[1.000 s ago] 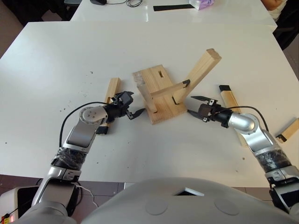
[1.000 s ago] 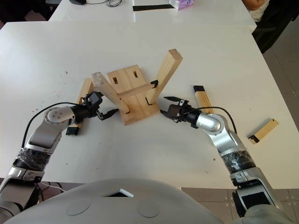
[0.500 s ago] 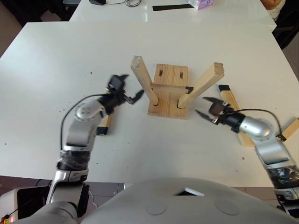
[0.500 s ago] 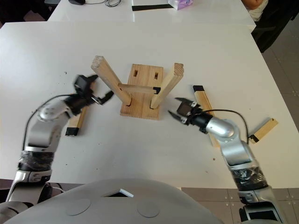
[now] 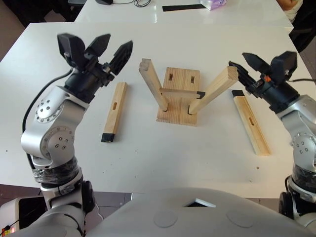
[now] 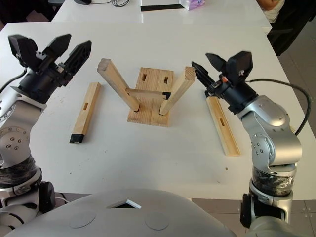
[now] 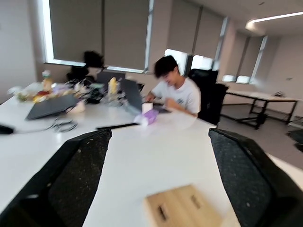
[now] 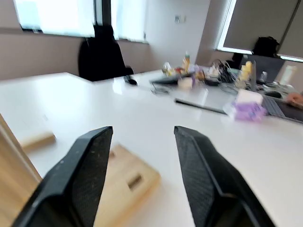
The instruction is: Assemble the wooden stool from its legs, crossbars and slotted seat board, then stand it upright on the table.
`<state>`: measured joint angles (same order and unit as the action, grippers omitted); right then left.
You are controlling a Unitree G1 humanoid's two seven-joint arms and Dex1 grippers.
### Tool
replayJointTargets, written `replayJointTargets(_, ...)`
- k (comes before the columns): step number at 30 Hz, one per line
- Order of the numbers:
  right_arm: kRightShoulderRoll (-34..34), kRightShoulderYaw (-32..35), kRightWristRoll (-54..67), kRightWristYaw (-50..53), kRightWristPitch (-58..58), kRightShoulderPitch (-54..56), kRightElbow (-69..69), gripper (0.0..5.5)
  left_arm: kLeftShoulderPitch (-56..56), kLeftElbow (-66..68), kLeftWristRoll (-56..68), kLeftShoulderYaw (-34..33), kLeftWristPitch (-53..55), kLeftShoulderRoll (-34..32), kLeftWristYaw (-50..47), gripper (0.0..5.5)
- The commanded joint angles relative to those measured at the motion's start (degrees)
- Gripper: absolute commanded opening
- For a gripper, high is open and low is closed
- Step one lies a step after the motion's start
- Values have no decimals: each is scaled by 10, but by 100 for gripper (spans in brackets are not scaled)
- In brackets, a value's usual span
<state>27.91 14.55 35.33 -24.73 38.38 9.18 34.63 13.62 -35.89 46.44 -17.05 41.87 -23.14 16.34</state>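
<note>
Reading the left claw as mostly open, the right about half open, both empty. Left gripper [image 5: 118,42]: lifted high over the table [image 5: 59,148], left of the work. Right gripper [image 5: 238,59]: lifted close by the top of the right seated leg [image 5: 213,89], contact not discernible. Probably parked clear to plan the next pick.

Seat board [image 5: 180,101]: upside down mid-table, spare slots facing up so legs can plug in from above. Left seated leg [image 5: 152,84] and the right one: splayed outward, bridged by the crossbar [image 5: 178,91].

Left loose leg [image 5: 114,111], right loose leg [image 5: 252,123]: flat on the table, one per arm's side.

Versus 1 s ago: then low, flanking the board; now raised and pulled back. Board turned from skewed to square-on.
</note>
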Motion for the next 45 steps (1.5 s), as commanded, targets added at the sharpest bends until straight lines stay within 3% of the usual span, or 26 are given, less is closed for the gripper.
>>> replayJointTargets(1,-57,17,127,83,50,113,26,241,49,-35,41,33,25,6,-26,380)
replayJointTargets(5,-71,24,252,151,61,195,50,241,90,-42,83,47,28,10,-39,380)
replayJointTargets(8,-48,14,280,162,62,202,67,241,108,-37,107,43,27,6,-50,380)
replayJointTargets(10,-25,-17,237,134,56,154,75,241,87,-29,81,58,15,-3,-34,380)
replayJointTargets(15,19,-156,63,65,-1,11,31,241,-42,17,-44,173,-55,1,28,380)
replayJointTargets(19,-36,-70,151,109,-42,93,46,241,16,21,32,106,-59,47,-15,380)
replayJointTargets(23,-30,39,212,166,-57,140,-7,241,33,39,86,14,-61,29,-45,380)
replayJointTargets(26,8,66,112,199,-65,96,-37,241,-30,50,-10,-3,-101,-16,-29,380)
replayJointTargets(29,53,11,-62,241,-70,-13,3,241,-133,49,-209,41,-194,-49,-53,380)
replayJointTargets(34,12,-137,-224,343,-28,-173,132,241,-258,3,-396,109,-290,8,-138,380)
replayJointTargets(38,-34,-263,-287,377,29,-175,185,241,-230,-22,-476,205,-310,16,-121,380)
replayJointTargets(41,-93,-404,-325,376,70,-112,187,241,-155,-13,-493,307,-295,41,-75,380)
replayJointTargets(45,-119,-451,-355,367,105,-100,196,241,-114,-34,-463,365,-276,53,-13,380)
